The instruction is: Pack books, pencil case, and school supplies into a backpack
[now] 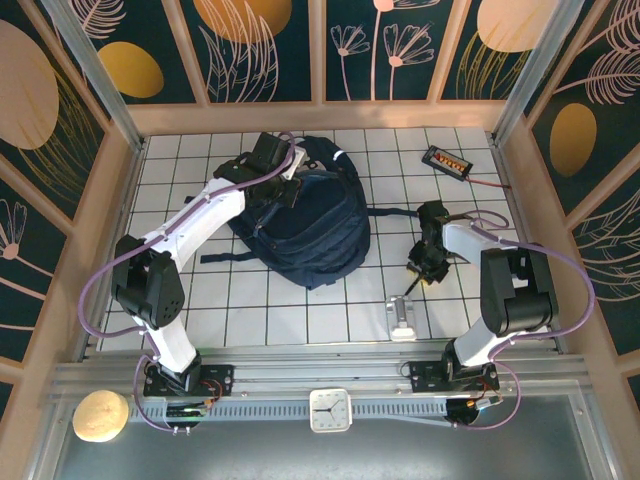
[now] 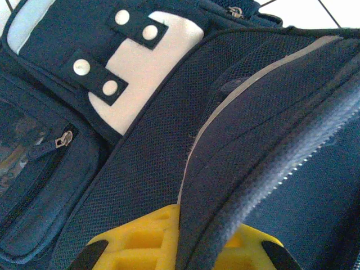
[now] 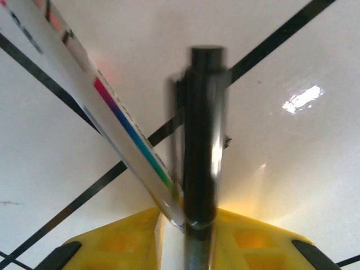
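Note:
The navy backpack [image 1: 305,230] lies in the middle of the table. My left gripper [image 1: 278,165] is at its far top edge; in the left wrist view its yellow fingers [image 2: 140,242] are shut on a fold of the backpack's fabric rim [image 2: 225,185]. My right gripper [image 1: 424,264] is down at the table right of the backpack. In the right wrist view a slim black pen [image 3: 202,140] stands between the yellow fingers [image 3: 253,239], which close on it. A pale pen-like tool [image 3: 112,107] with a coloured stripe slants in to the pen's left side and ends at the left finger. Books and pencil case are out of view.
A small silver metal piece [image 1: 403,318] lies near the front edge, just left of the right arm. A black gadget [image 1: 445,160] with a red wire sits at the back right. Wooden walls [image 1: 320,115] enclose the white gridded table [image 1: 300,320].

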Tool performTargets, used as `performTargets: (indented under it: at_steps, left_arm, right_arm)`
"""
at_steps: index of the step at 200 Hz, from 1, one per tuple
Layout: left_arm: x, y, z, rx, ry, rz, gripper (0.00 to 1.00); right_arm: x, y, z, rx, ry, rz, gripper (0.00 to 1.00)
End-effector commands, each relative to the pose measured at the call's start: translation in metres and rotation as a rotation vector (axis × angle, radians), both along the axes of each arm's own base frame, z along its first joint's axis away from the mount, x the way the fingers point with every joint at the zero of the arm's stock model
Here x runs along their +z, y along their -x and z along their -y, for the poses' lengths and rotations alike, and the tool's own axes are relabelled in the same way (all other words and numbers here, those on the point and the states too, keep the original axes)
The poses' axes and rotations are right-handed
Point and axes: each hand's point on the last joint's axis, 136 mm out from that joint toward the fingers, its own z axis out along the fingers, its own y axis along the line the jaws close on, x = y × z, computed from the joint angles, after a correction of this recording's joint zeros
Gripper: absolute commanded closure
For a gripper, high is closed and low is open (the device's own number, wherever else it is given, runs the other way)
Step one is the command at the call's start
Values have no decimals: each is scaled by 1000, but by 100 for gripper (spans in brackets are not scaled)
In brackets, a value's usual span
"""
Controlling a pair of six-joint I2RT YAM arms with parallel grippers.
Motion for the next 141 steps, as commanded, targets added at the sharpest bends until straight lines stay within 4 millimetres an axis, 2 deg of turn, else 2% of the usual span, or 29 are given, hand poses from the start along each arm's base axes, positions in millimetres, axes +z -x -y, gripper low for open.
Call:
performTargets:
  at_steps: [1,14,61,83,118,141]
  left_arm:
    - [10,5,-16,23,-17,11,100]
    - [9,5,-16,23,-20,11,100]
    - [9,5,-16,19,-23,14,100]
    - [11,4,-15,15,-17,16,100]
    - [16,4,-12,11,1,19,100]
    - [21,4,-9,11,23,19,100]
  right_arm:
    - [-9,7,6,-11,43,-20,78]
    - [-7,5,5,-12,41,-17,79]
    - [1,4,3,-12,36,-6,90]
    - [15,1,0,-18,21,21,94]
    - [73,-26,-6,-19,-17,162,95]
    - [118,-52,-23,3,-100,280,95]
